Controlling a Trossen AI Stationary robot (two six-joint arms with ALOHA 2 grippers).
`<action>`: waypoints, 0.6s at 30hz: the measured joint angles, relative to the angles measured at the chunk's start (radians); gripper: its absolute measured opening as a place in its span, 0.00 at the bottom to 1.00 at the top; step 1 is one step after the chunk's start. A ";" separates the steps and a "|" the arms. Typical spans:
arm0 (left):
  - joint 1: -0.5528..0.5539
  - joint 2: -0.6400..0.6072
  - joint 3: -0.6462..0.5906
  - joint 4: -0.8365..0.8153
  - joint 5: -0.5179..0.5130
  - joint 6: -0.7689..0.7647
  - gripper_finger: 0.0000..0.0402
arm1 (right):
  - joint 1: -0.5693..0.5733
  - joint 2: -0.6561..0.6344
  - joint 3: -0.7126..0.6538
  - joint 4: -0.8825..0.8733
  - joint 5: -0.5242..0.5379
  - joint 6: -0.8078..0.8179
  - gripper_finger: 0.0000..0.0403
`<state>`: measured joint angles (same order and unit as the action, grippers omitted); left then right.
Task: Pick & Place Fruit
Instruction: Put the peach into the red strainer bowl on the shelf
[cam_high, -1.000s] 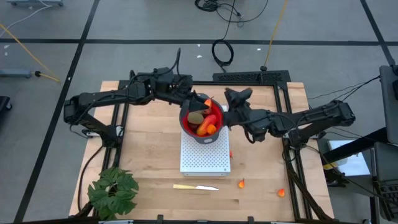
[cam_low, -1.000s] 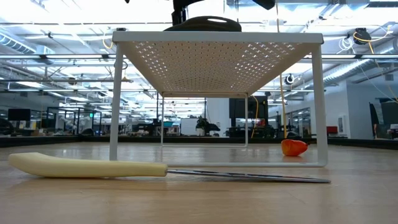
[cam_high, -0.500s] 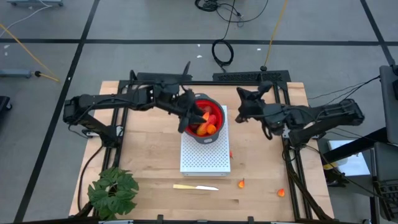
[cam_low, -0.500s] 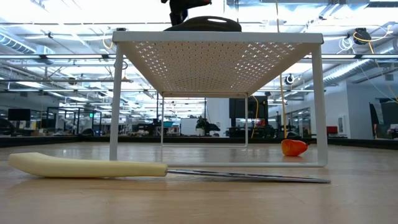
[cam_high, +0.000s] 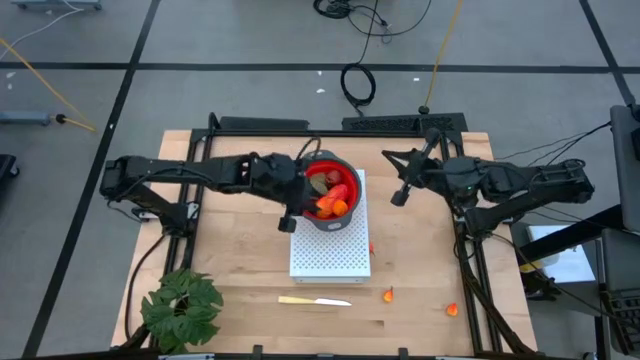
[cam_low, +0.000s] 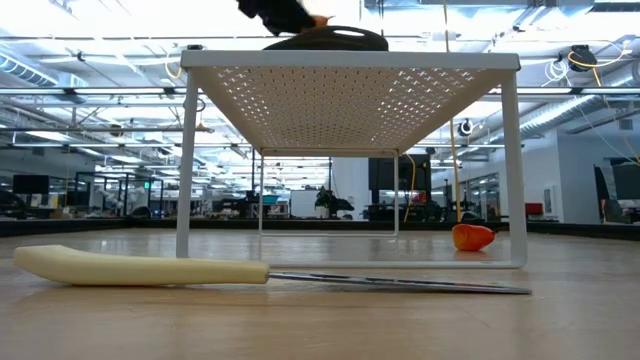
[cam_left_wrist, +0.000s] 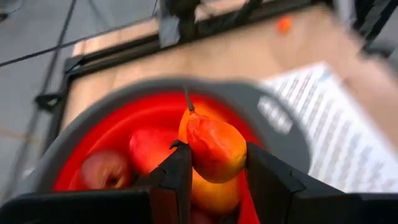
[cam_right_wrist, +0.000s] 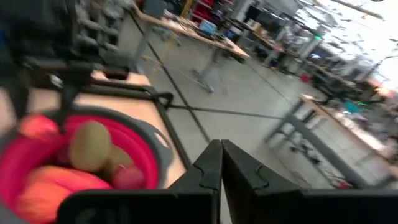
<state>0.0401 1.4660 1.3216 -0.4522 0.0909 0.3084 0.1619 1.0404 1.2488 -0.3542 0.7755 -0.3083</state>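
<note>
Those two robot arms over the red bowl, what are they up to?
The left hand is gripping an orange-red toy fruit just above the red bowl, which sits on a white perforated rack and holds more fruit. The right hand is shut and empty, off to the bowl's side. A few small orange pieces lie on the table.
</note>
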 joint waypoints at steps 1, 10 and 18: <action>-0.009 0.000 0.000 -0.020 -0.036 0.021 0.30 | -0.003 -0.007 0.000 0.001 -0.024 0.014 0.00; -0.049 0.000 0.000 -0.115 -0.171 0.054 0.30 | -0.006 -0.033 0.000 -0.026 -0.074 0.065 0.00; -0.049 0.000 0.000 -0.128 -0.170 0.022 0.30 | -0.005 -0.027 0.000 -0.047 -0.075 0.083 0.00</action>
<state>-0.0088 1.4659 1.3216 -0.5803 -0.0795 0.3309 0.1565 1.0134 1.2491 -0.4016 0.7010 -0.2252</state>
